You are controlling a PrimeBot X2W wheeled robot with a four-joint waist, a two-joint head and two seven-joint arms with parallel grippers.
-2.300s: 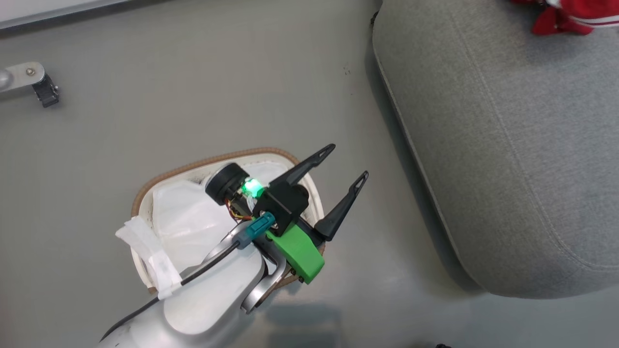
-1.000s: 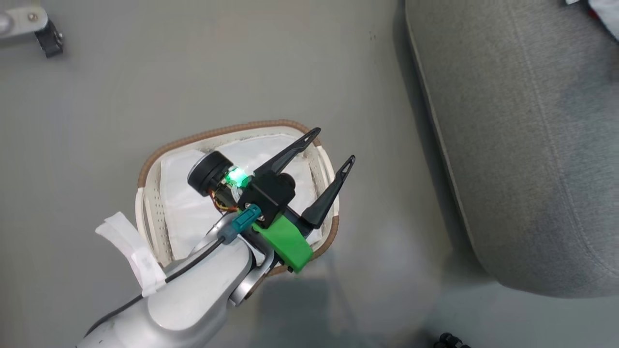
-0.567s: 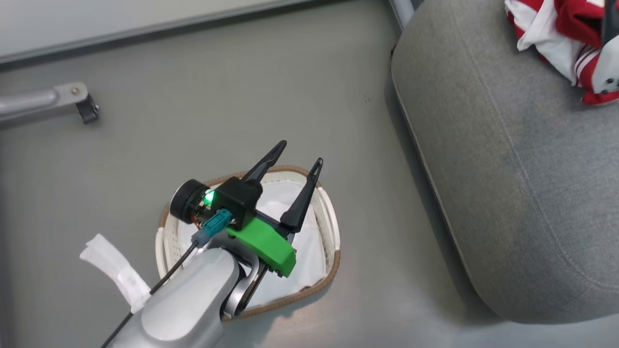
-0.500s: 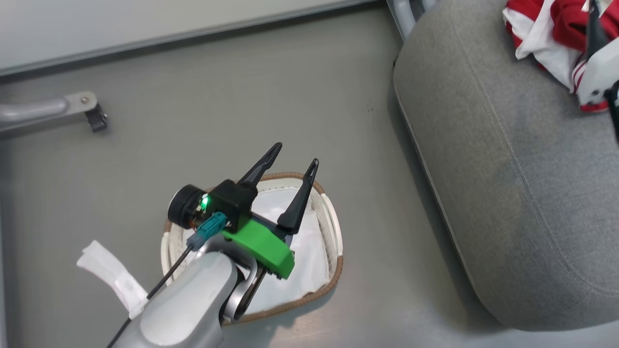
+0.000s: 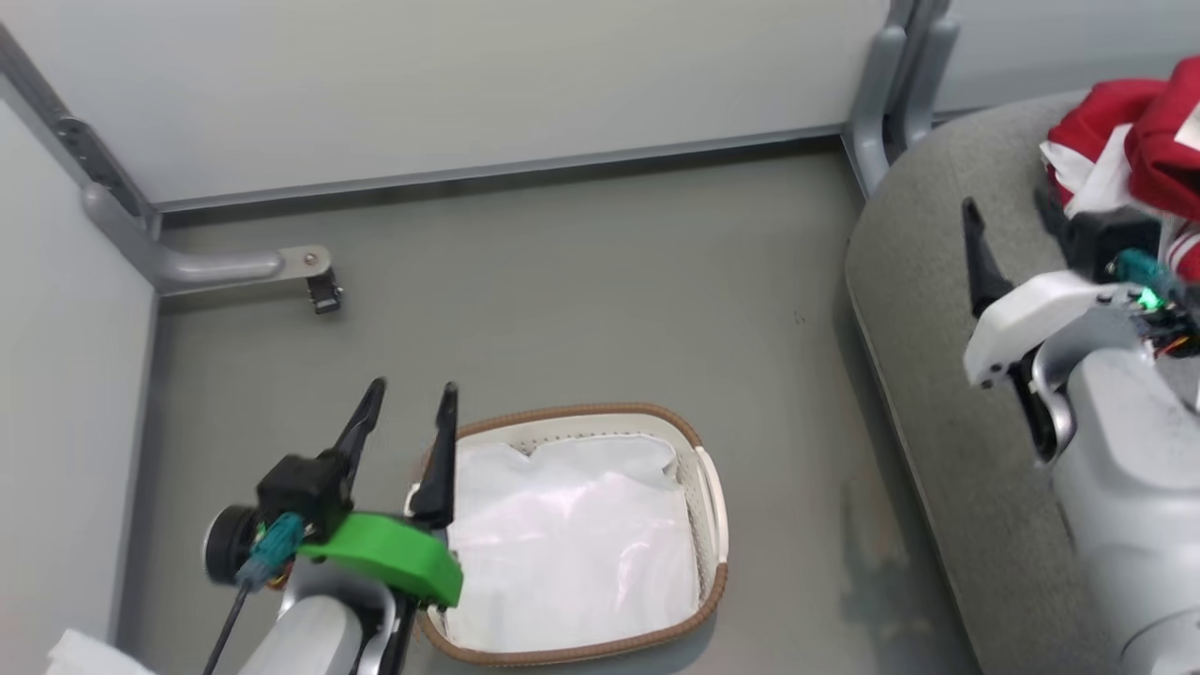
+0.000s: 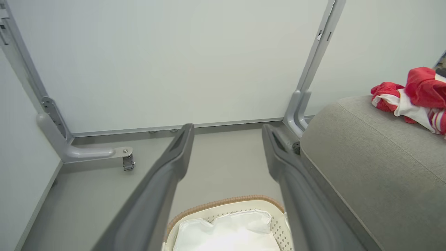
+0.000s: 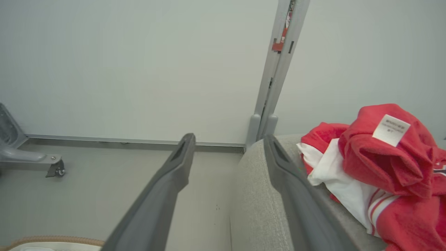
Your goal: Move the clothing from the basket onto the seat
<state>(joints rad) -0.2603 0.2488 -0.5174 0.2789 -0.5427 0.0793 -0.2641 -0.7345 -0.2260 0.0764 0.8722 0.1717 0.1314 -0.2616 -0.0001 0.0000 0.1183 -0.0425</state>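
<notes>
The clothing (image 5: 1148, 122), a heap of red garments with white trim, lies on the grey seat (image 5: 919, 309) at the right. On the floor stands the basket (image 5: 581, 411), holding just its white liner cloth (image 5: 572, 544). My left gripper (image 5: 412, 389) is open and empty beside the basket's left rim. My right gripper (image 5: 1008, 211) is open and empty over the seat, just left of the clothing. In the left wrist view the left gripper (image 6: 227, 129) frames the floor above the basket (image 6: 223, 202). In the right wrist view the right gripper (image 7: 230, 137) stands beside the clothing (image 7: 383, 164).
Pale wall panels close off the back and the left side. A grey metal frame foot with a caster (image 5: 319, 281) juts onto the floor at the back left. An upright post (image 5: 891, 94) stands at the seat's far corner. Grey floor (image 5: 581, 291) lies between basket and wall.
The head camera has tilted up and shifted. My left gripper has drawn back from over the basket to its left side. My right arm has come further into view over the seat.
</notes>
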